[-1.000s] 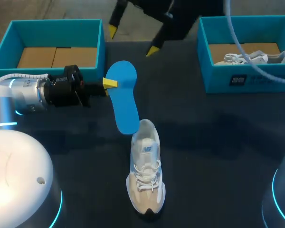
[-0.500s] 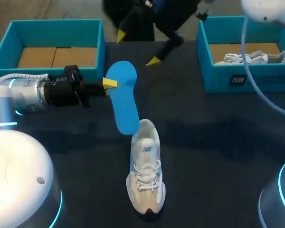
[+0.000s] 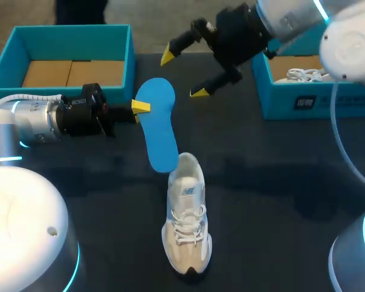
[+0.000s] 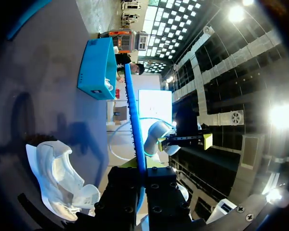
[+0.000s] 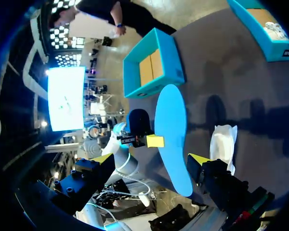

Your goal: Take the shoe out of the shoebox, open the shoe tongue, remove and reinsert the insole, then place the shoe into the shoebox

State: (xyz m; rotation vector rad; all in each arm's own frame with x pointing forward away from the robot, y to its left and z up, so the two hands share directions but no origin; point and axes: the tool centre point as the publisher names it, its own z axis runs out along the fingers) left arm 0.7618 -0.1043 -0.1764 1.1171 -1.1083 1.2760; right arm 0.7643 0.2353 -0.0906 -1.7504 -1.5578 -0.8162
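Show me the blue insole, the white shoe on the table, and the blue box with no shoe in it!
blue insole point(image 3: 159, 131), head view, middle of its flat face.
white shoe point(image 3: 188, 218), head view, on its laces.
empty shoebox point(image 3: 73, 42), head view, inside of its far wall.

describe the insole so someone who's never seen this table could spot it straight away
On the dark table, look between the teal left shoebox and right shoebox, just beyond the heel of the white shoe in the middle. There the left gripper pinches the insole by its edge. It is the only flat, foot-shaped piece, and a brighter blue than the boxes.
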